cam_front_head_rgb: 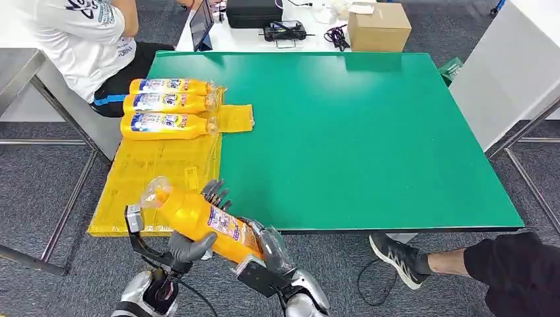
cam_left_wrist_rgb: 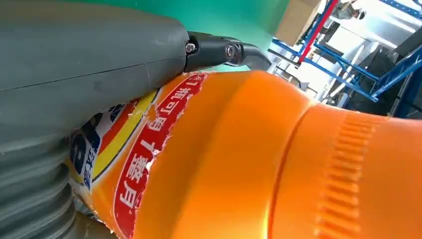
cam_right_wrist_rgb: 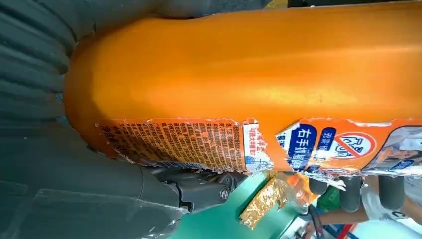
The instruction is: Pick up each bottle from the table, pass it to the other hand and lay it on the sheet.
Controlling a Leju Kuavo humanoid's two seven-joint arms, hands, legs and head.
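An orange bottle (cam_front_head_rgb: 198, 221) with a torn label hangs tilted over the table's near edge, its clear cap end pointing up and left. My left hand (cam_front_head_rgb: 188, 247) grips its middle, thumb under it and dark fingers (cam_front_head_rgb: 215, 193) behind it. My right hand (cam_front_head_rgb: 271, 247) holds its base end. The left wrist view shows the bottle (cam_left_wrist_rgb: 239, 164) pressed against my left hand (cam_left_wrist_rgb: 74, 64). In the right wrist view the bottle (cam_right_wrist_rgb: 249, 64) lies in my right hand (cam_right_wrist_rgb: 59, 174). Three like bottles (cam_front_head_rgb: 168, 105) lie side by side at the far end of the yellow sheet (cam_front_head_rgb: 158, 178).
The green table (cam_front_head_rgb: 363, 132) spreads to the right of the sheet. A seated person (cam_front_head_rgb: 86, 39) is at the far left corner. Another person's leg and shoe (cam_front_head_rgb: 403, 254) lie on the floor at the near right. A cardboard box (cam_front_head_rgb: 378, 26) stands on the white table behind.
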